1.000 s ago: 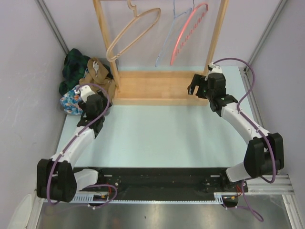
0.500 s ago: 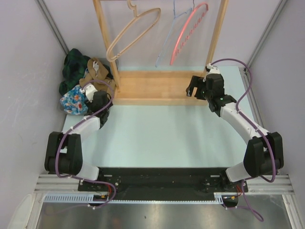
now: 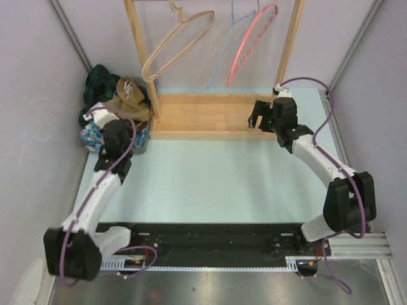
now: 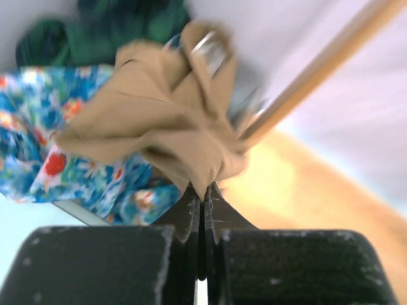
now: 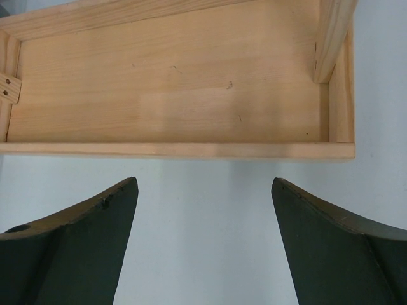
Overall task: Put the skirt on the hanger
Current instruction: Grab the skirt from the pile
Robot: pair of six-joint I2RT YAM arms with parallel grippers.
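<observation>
The tan skirt (image 4: 159,121) lies bunched on top of a pile of clothes at the table's back left (image 3: 130,101). My left gripper (image 4: 203,190) is shut on a fold at the skirt's lower edge, and it is lifting the skirt up from the pile (image 3: 129,121). Three hangers hang from the wooden rack: a tan hanger (image 3: 175,44), a blue hanger (image 3: 227,47) and a red hanger (image 3: 251,41). My right gripper (image 5: 203,190) stands open and empty over the table, just in front of the rack's base (image 5: 172,82), near its right post (image 3: 259,114).
A floral garment (image 4: 38,146) and a dark green garment (image 4: 108,32) lie under and behind the skirt. The rack's left post (image 4: 318,70) stands close to the right of the pile. Grey walls close in both sides of the table (image 3: 210,178).
My left gripper was open a second ago; it has reached into the pile and shut on the tan skirt. The right gripper has barely shifted.
</observation>
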